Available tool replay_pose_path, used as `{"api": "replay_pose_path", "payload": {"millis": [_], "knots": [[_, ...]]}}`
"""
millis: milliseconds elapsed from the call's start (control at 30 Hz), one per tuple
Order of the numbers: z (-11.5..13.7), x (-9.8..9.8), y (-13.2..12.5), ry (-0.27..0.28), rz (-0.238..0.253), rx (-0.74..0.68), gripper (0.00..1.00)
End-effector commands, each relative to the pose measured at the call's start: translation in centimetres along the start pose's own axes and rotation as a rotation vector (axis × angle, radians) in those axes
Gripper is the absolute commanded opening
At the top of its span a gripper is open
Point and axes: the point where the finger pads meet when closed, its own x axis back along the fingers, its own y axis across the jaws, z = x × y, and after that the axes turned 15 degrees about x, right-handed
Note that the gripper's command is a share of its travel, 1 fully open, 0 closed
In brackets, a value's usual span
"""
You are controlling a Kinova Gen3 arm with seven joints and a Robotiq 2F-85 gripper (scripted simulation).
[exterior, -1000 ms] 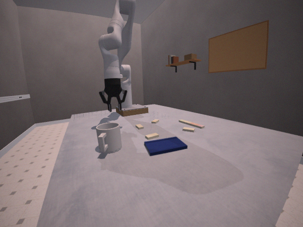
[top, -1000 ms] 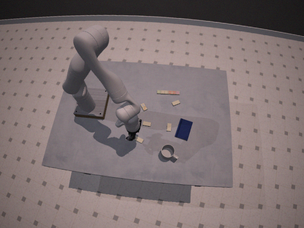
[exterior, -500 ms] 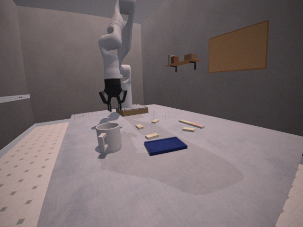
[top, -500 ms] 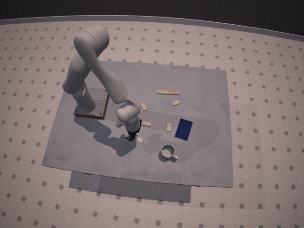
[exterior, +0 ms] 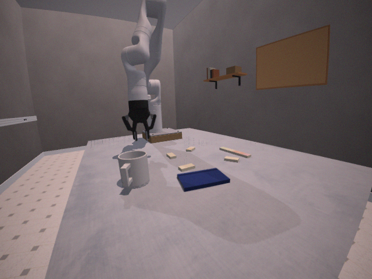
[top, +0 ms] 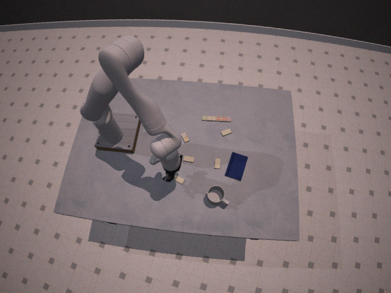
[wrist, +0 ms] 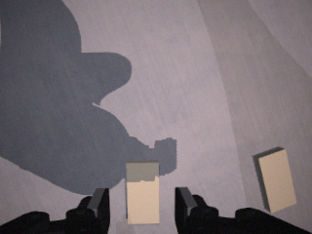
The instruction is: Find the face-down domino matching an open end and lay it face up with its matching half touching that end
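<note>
The face-down domino (top: 179,180) (wrist: 142,201) lay left of the mug (top: 215,194) (exterior: 133,168), its long axis slanting from far left to near right, below the part-open, empty gripper (top: 168,178) (exterior: 141,139) (wrist: 141,204), whose fingers looked set to straddle its long sides.

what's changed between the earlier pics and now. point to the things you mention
The claw (top: 168,177) (exterior: 142,138) (wrist: 141,204) has come down slightly, open, with nothing taken hold of or let go. The domino under it (top: 179,180) (wrist: 142,205), the line (top: 216,118) (exterior: 235,151), mug (top: 209,196) (exterior: 138,171) and blue tray-like item (top: 236,166) (exterior: 203,179) look unmoved.
</note>
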Motion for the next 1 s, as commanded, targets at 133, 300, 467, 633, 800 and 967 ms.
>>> {"api": "replay_pose_path", "payload": {"millis": [133, 300, 467, 633, 800, 967], "knots": [[-0.1, -1.1, 0.0, -0.002, 0.0, 0.0, 0.47], [-0.1, -2.1, 0.0, -0.002, 0.0, 0.0, 0.47], [-0.1, -3.2, 0.0, -0.002, 0.0, 0.0, 0.47], [-0.1, -4.2, 0.0, -0.002, 0.0, 0.0, 0.47], [-0.1, -4.7, 0.0, -0.002, 0.0, 0.0, 0.47], [-0.1, -5.3, 0.0, -0.002, 0.0, 0.0, 0.47]]}}
